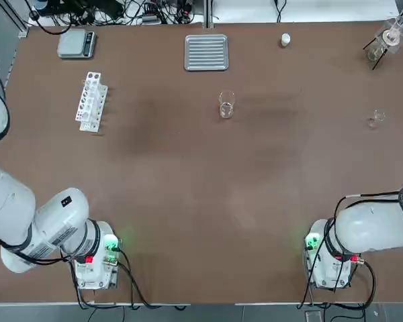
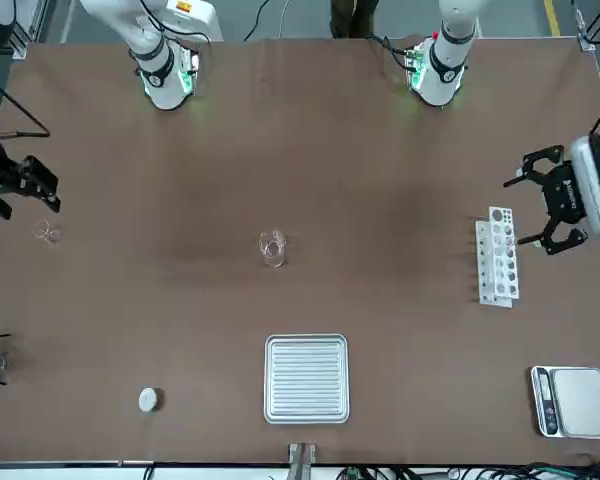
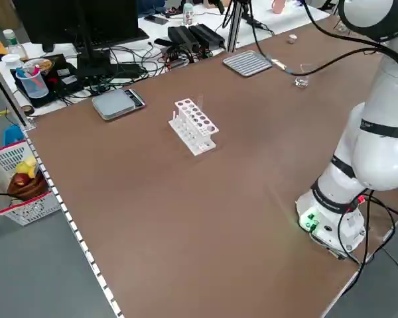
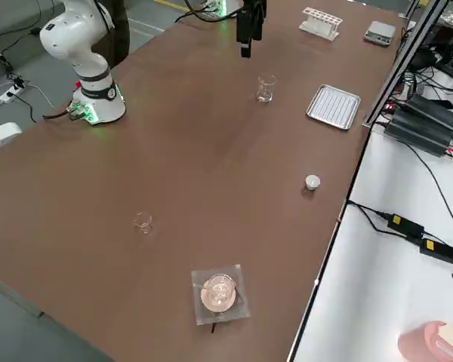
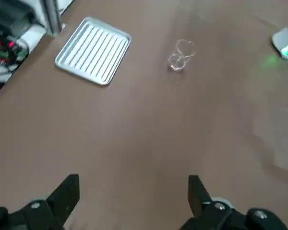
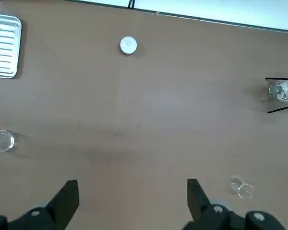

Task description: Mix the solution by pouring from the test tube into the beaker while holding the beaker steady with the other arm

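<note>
The small clear beaker (image 1: 226, 105) stands upright alone near the middle of the brown table (image 1: 188, 201), also seen in the front view as the beaker (image 2: 272, 248) and in the left wrist view as the beaker (image 5: 180, 55). A white test tube rack (image 1: 92, 101) lies at the far left; a thin clear tube (image 3: 200, 103) seems to stand in it. My left gripper (image 2: 549, 202) hovers open beside the rack (image 2: 496, 256), holding nothing. My right gripper (image 2: 22, 181) hangs at the table's right edge, its fingers (image 6: 67, 196) spread wide and empty.
A ribbed metal tray (image 1: 206, 51) lies at the far middle and a grey scale (image 1: 77, 43) at the far left. A white cap (image 1: 285, 40), a glass flask on a stand (image 1: 387, 39) and a tiny clear glass piece (image 1: 377, 119) sit to the right.
</note>
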Controlling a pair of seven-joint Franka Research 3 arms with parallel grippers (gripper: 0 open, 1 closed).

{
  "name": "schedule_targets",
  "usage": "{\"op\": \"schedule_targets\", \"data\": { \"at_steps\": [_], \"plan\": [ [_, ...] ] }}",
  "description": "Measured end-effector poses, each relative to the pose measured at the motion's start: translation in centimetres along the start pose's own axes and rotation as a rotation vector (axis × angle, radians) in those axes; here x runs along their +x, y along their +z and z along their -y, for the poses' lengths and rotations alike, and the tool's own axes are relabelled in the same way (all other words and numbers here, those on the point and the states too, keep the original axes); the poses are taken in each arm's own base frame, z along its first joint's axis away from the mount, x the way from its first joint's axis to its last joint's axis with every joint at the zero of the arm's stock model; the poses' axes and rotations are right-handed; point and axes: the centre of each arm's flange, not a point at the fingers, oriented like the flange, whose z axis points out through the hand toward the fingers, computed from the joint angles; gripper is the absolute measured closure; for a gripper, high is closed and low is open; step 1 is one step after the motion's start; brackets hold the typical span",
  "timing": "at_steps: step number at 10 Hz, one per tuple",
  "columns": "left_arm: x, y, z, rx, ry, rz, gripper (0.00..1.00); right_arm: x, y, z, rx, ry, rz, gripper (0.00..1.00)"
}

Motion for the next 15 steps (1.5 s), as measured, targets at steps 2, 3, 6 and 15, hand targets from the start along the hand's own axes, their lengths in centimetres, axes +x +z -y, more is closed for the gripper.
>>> {"op": "schedule_targets", "data": {
  "at_steps": [2,3,6,15],
  "plan": [
    [1.5,-0.4,-0.9,0.082,-0.205,0.100,0.00,0.0,0.1,0.0,0.000,0.000,0.002,0.00],
    [2.1,-0.8,-1.4,0.145,-0.277,0.159,0.00,0.0,0.1,0.0,0.000,0.000,0.002,0.00],
    [3.7,-2.2,-2.7,0.316,-0.503,0.238,0.00,0.0,0.2,0.0,0.000,0.000,0.004,0.00],
    [8.6,-4.5,-9.3,0.548,-0.796,0.290,0.00,-0.1,0.5,-0.1,0.001,0.002,0.011,0.00]
  ]
}}
